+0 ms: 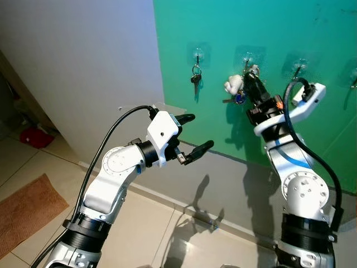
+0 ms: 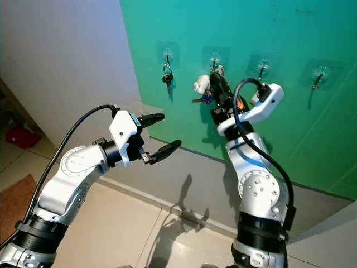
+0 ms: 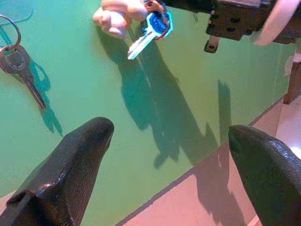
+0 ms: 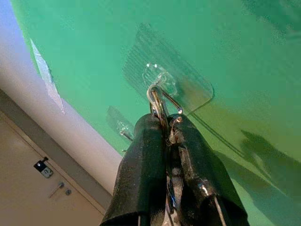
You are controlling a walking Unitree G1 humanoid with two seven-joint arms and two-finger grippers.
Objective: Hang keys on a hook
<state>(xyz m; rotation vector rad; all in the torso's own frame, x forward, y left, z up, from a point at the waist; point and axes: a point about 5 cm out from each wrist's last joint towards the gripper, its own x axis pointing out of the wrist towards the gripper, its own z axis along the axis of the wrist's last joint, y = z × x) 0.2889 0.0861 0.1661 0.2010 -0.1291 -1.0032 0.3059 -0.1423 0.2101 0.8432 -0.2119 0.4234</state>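
Right tool [image 4: 170,136] pinches the key ring [image 4: 157,101] at the hook [image 4: 160,77]; its fingers leave the blue key in view

Both head eyes look forward at the green wall [image 1: 251,22] from nearby; wrist cameras face it much closer.

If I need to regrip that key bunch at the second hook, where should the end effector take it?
Take the key ring at its top loop, as the right end effector does now, coming straight at the green wall. The white charm and blue key dangle below, leaving the loop free for the hook.
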